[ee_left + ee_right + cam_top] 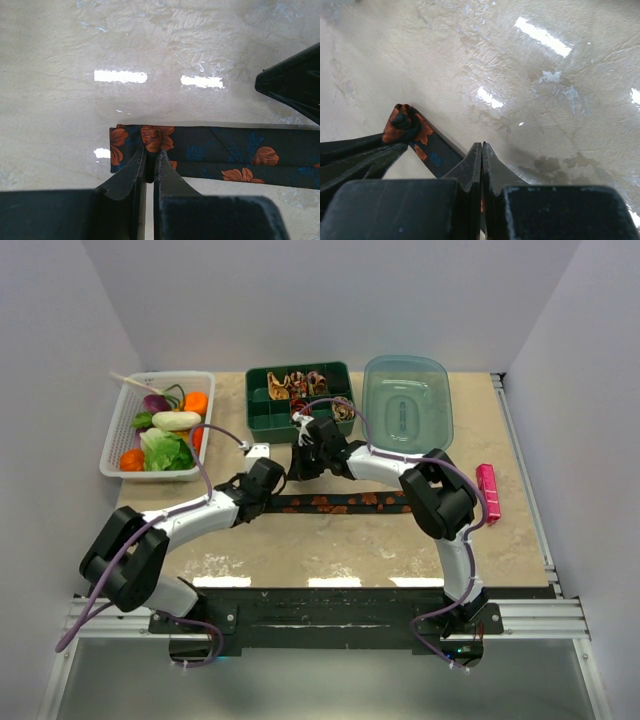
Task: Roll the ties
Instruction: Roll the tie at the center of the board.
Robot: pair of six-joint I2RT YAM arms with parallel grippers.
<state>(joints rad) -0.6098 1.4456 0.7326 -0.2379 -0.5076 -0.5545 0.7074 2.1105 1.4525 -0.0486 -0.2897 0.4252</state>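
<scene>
A long narrow black tie with orange-red flowers [350, 503] lies flat across the middle of the table. My left gripper [266, 495] is shut on its left end; in the left wrist view the gripper [151, 154] pinches the tie [225, 150] near the folded end. My right gripper [297, 472] is just behind that end, shut [482, 146]. The tie [432, 150] passes beneath its fingers, and its bunched end sits between the left gripper's fingers [355, 160]. Several rolled ties [300, 385] sit in the green box [270, 420].
A clear plastic lid [408, 405] lies right of the green box. A white basket [115, 435] of vegetables stands at the back left. A small pink bar [488, 492] lies at the right edge. The right gripper shows as a dark shape [295, 90] in the left wrist view.
</scene>
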